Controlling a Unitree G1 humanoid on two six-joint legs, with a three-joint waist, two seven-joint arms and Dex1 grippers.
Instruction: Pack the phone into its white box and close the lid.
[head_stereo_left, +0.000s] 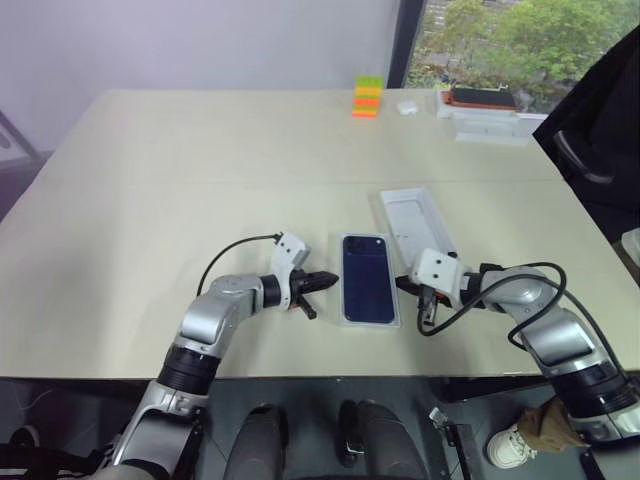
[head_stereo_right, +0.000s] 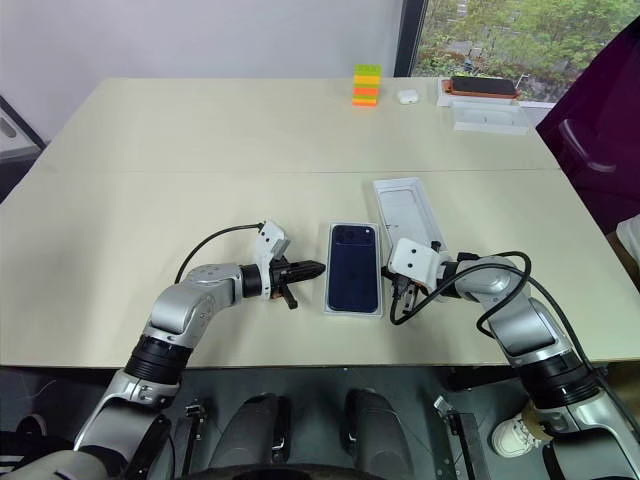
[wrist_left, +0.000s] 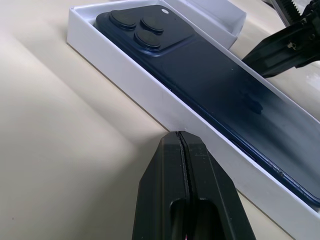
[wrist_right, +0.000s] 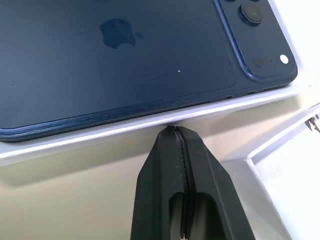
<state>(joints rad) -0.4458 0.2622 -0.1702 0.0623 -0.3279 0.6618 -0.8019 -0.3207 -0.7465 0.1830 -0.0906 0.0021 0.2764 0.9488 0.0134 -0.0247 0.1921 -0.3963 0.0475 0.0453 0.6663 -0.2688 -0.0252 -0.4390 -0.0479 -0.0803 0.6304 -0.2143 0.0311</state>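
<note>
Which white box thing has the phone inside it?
The shallow white cardboard box between the two grippers holds the dark navy-blue phone, camera side up. The white rectangular piece lying just right of it holds no phone.

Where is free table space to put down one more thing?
Free: the wide table left of the white box, and the middle between the box and the coloured blocks. Crowded: around the box, with both tools and the lid.
</note>
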